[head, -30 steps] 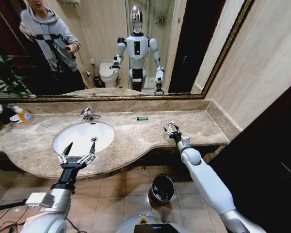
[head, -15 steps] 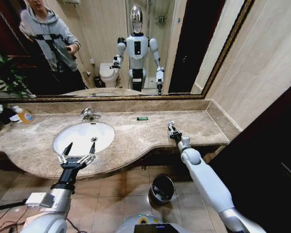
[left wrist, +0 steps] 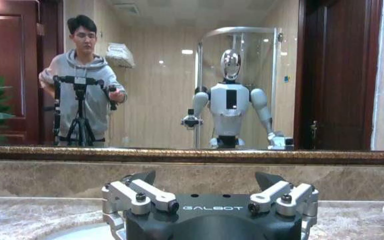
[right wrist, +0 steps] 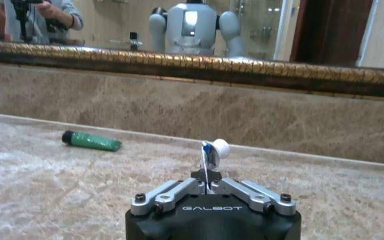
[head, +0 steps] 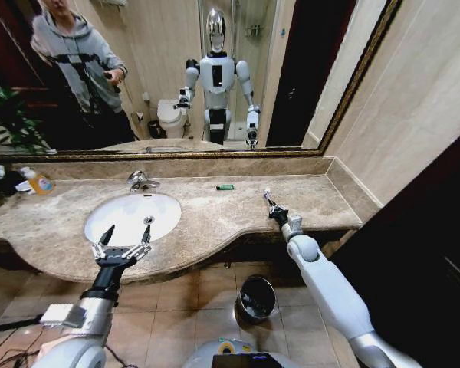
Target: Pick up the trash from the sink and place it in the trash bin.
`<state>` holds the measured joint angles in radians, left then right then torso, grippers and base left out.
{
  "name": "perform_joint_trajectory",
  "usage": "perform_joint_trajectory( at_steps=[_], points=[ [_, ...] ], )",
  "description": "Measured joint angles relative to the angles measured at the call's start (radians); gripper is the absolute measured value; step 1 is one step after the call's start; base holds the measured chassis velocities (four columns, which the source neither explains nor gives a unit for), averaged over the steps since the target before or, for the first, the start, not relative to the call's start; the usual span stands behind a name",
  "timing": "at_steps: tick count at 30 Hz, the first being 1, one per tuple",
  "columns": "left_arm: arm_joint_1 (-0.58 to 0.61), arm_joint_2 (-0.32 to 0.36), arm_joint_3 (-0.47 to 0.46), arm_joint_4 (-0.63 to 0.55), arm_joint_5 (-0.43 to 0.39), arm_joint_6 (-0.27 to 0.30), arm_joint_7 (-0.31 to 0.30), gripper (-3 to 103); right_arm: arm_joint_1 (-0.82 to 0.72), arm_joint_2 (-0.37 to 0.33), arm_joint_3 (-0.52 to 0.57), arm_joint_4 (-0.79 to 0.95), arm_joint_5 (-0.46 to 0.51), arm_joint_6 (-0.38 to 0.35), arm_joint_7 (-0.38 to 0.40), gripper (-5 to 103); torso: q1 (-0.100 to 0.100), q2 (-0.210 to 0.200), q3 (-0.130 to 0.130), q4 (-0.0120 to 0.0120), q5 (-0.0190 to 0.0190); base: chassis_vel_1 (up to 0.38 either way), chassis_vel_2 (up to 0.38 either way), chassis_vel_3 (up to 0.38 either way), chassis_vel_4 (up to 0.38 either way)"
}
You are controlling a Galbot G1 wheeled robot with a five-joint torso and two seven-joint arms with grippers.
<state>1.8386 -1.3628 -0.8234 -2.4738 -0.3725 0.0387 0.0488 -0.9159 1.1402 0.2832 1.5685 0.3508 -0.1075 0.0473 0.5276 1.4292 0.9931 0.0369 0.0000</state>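
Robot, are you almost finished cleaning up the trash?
Not yet. No trash can be seen inside the trash bin on the floor. In hand: the right gripper is shut on a small white tube above the counter. Left to do: the green tube lies on the marble near the mirror. The left gripper waits open at the sink.

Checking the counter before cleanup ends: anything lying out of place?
Yes. A small green tube lies on its side, loose on the marble counter near the back wall, away from the trash bin. The right gripper is shut on a small white tube.
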Motion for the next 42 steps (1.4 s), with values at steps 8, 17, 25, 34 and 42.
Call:
perform_joint_trajectory(
  at_steps=[8, 17, 25, 34, 42],
  points=[
    [0.000, 0.000, 0.000, 0.000, 0.000, 0.000, 0.000, 100, -0.101, -0.050, 0.046, 0.139, 0.049, 0.031, 0.007, 0, 0.000, 0.000, 0.000, 0.0000, 0.0000, 0.000, 0.000, 0.000, 0.000],
    [0.000, 0.000, 0.000, 0.000, 0.000, 0.000, 0.000, 100, -0.372, -0.089, 0.178, 0.402, 0.054, 0.075, 0.011, 0, 0.000, 0.000, 0.000, -0.0003, -0.0001, 0.000, 0.000, 0.000, 0.000],
    [0.000, 0.000, 0.000, 0.000, 0.000, 0.000, 0.000, 100, -0.555, -0.065, 0.194, 0.501, -0.021, 0.134, 0.008, 0, 0.000, 0.000, 0.000, 0.0002, 0.0000, 0.000, 0.000, 0.000, 0.000],
    [0.000, 0.000, 0.000, 0.000, 0.000, 0.000, 0.000, 100, -0.785, -0.008, 0.246, 0.538, -0.135, 0.237, -0.022, 0, 0.000, 0.000, 0.000, -0.0002, -0.0002, 0.000, 0.000, 0.000, 0.000],
    [0.000, 0.000, 0.000, 0.000, 0.000, 0.000, 0.000, 100, -0.919, 0.044, 0.248, 0.447, -0.233, 0.353, -0.078, 0, 0.000, 0.000, 0.000, -0.0003, -0.0002, 0.000, 0.000, 0.000, 0.000]
  ],
)
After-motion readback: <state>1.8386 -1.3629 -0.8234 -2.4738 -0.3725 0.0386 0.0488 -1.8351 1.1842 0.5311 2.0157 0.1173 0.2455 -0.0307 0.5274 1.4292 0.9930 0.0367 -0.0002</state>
